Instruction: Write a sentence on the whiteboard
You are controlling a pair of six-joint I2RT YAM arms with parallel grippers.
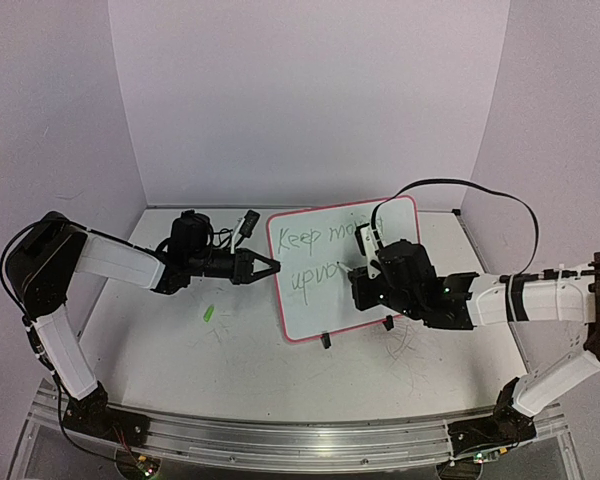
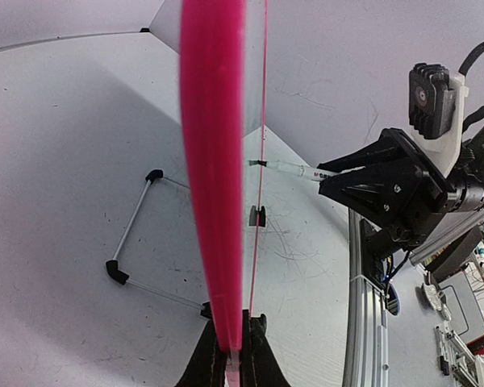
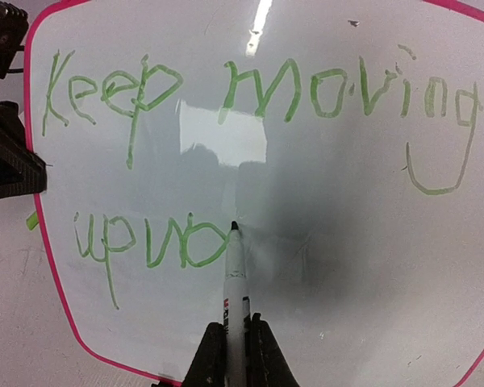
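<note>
- Clamps left rim of the whiteboard [image 1: 325, 305] w/ left gripper [image 1: 270, 267], fingers pressed onto the pink frame. Prob. braces board vs. pen push, since only two small black feet [image 1: 325, 341] prop it on the surface [image 1: 180, 340].
- Pinches a marker [image 3: 235, 282] in right gripper [image 3: 235, 355], fingers closed on lower barrel, tip touching board at end of line 2. Lengthwise hold leaves tip in plain sight of right wrist cam.
- Shows the sentence [image 3: 250, 89] as "Keep moving" on top and approx. "upwo" below, so last word looks unfinished.
- Stands board on edge mid-surface, written face toward right arm, back toward far wall.
- Leaves wide blank white right of tip for remaining letters, w/ right frame edge well apart.
- Puts left fingers only on the rim, off the writing area, so no clash w/ pen path expected.
- Leaves a small green bit [image 1: 209, 313] on surface left of board, apart from both arms; cannot tell what.
</note>
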